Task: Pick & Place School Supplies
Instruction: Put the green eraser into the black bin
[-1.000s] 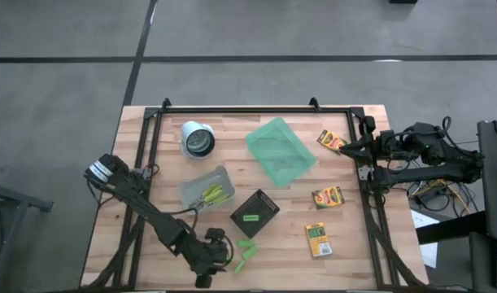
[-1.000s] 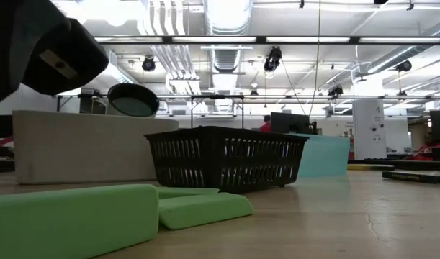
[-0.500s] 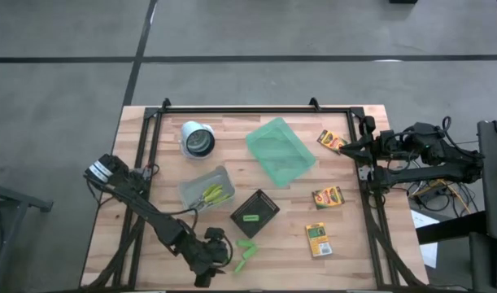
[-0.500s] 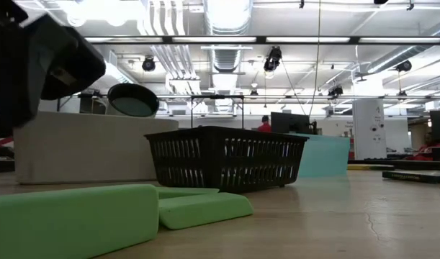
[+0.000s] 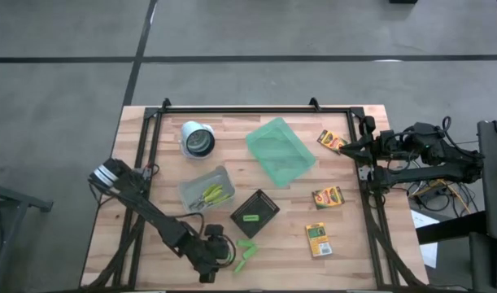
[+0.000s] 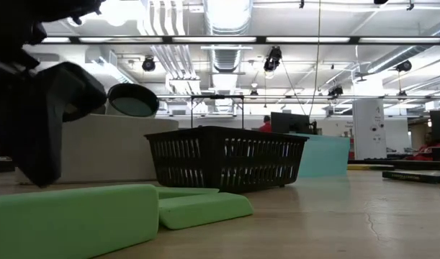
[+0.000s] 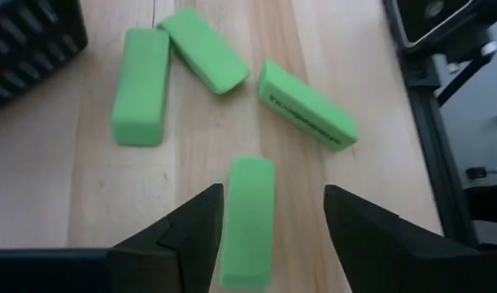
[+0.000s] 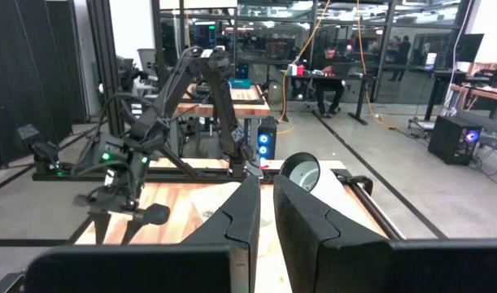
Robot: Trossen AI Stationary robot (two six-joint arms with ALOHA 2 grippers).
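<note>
left hand point(image 7: 272, 216): fingers spread, straddling one green block point(image 7: 248, 218) at bench point(image 5: 354, 252) front edge, not gripping | block judged light, stiff, blunt: pinch its long sides mid-length | neighbouring block point(image 7: 306, 104) carries embossed lettering, unreadable | crayon boxes point(image 5: 327, 197) print illegible | right hand point(image 8: 265, 213): nearly closed, empty, parked above the bench's right side.

Four green sticks point(image 7: 249, 218) lie flat on the wood at the table's near edge; a fifth point(image 5: 250, 217) sits in the black basket. Scissors point(image 5: 211, 195) lie in the clear bin. Three crayon boxes point(image 5: 327, 197) lie flat, well apart, on the right side.
</note>
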